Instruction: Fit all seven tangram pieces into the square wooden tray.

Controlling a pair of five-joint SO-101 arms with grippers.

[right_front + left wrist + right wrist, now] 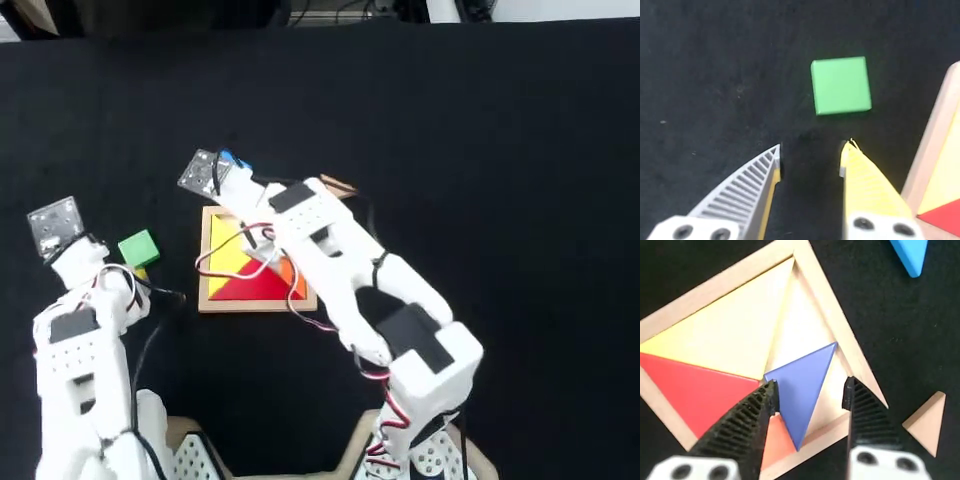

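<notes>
Four pieces are lying in the tray [840, 330], and the right gripper [810, 386] is hanging part open over the violet triangle [802, 390]. Three are waiting outside: the green square [841, 85] at left, before the open left gripper [812, 149], and a blue piece [910, 255] and tan triangle [927, 420] beyond.

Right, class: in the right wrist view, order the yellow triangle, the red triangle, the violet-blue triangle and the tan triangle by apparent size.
1. yellow triangle
2. red triangle, partly behind the right hand, so its rank against yellow is unsure
3. violet-blue triangle
4. tan triangle
</notes>
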